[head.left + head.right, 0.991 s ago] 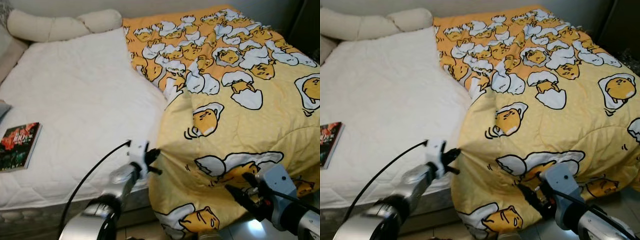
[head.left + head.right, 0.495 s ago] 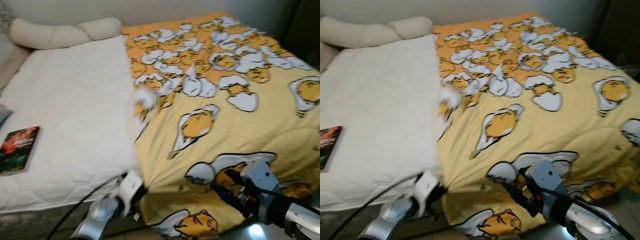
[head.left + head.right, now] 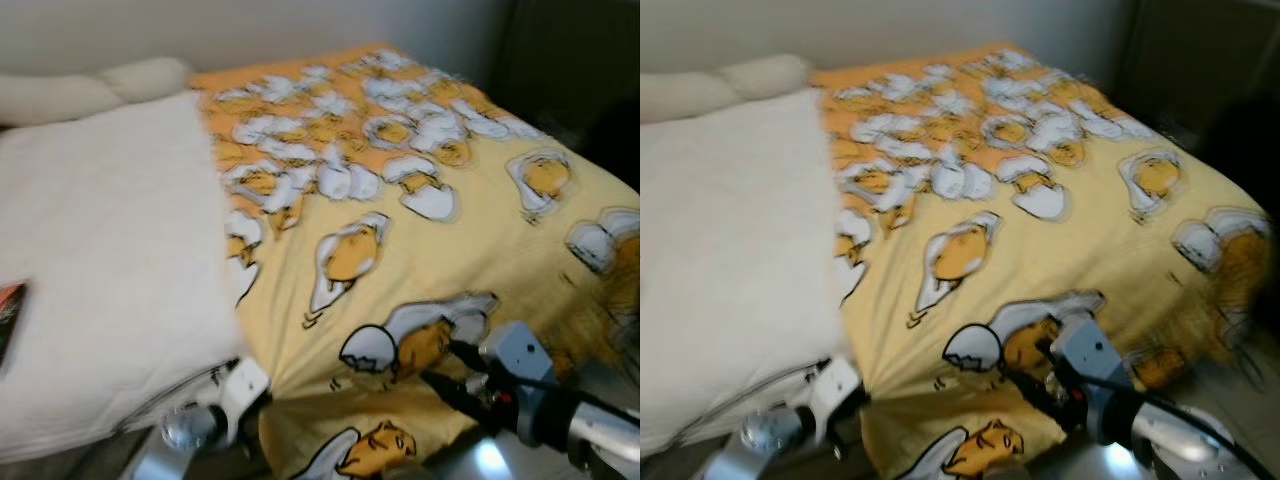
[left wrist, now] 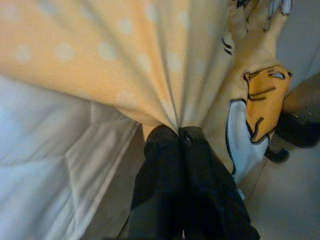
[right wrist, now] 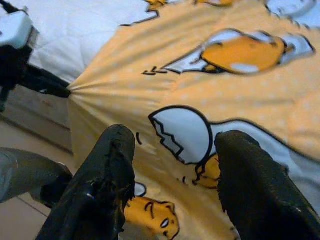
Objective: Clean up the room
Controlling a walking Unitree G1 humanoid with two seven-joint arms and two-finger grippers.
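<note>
A yellow blanket (image 3: 400,250) printed with egg cartoons covers the right half of the bed and hangs over its near edge. My left gripper (image 3: 262,392) is shut on the blanket's near left corner, low at the bed's front; the cloth fans out in tight folds from the closed fingertips (image 4: 179,137). My right gripper (image 3: 445,372) is open in front of the hanging blanket, near an egg print (image 5: 182,135), with its two fingers (image 5: 112,165) apart and holding nothing.
The white mattress (image 3: 100,250) lies bare on the left, with a long cream pillow (image 3: 90,88) at the head. A book's corner (image 3: 8,310) shows at the far left edge. Dark furniture (image 3: 570,80) stands at the right. Pale floor (image 3: 480,465) lies below.
The camera has swung right and the picture is blurred. My left gripper has dragged the blanket's corner down and toward the near edge, flattening the bunched fold. The right gripper stayed open.
</note>
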